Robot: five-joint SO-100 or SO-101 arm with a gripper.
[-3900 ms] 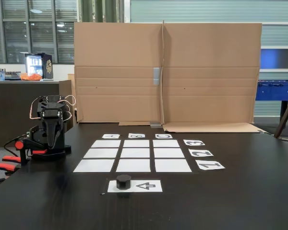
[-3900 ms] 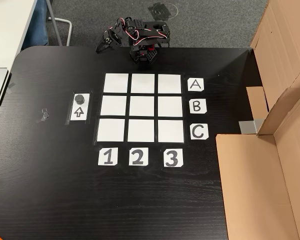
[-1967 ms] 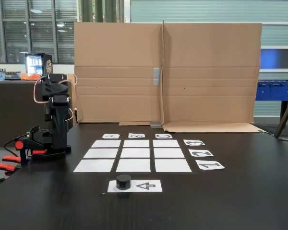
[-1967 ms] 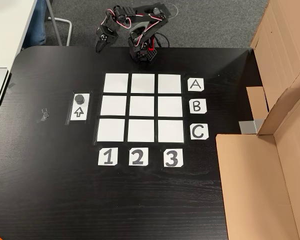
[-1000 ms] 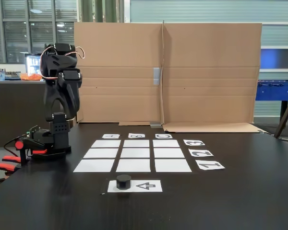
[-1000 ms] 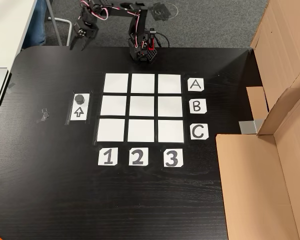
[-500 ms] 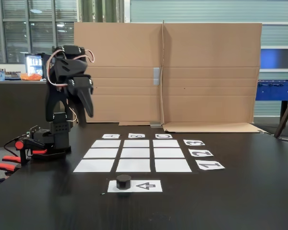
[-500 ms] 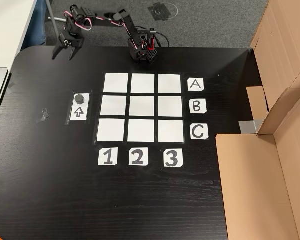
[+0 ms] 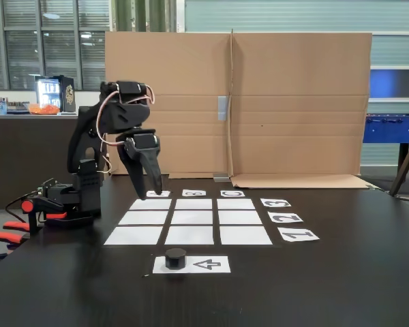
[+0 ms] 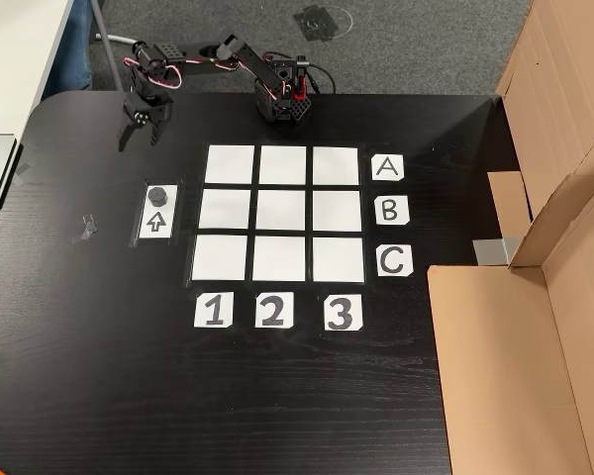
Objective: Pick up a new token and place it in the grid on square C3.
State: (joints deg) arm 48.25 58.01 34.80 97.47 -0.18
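End effector (image 10: 139,138) swung lower, nearer token (image 10: 157,195) than before; fingers parted, holding nothing.

One fixed view sits low at table level, facing the cardboard – the other looks straight down; both share the grid (image 9: 189,218) (image 10: 283,214)

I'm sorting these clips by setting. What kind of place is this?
Probably an office or lab common area, not a home: big dark windows behind, a blue foosball table at right, grey carpet under the black table. A cardboard screen backs the paper grid.
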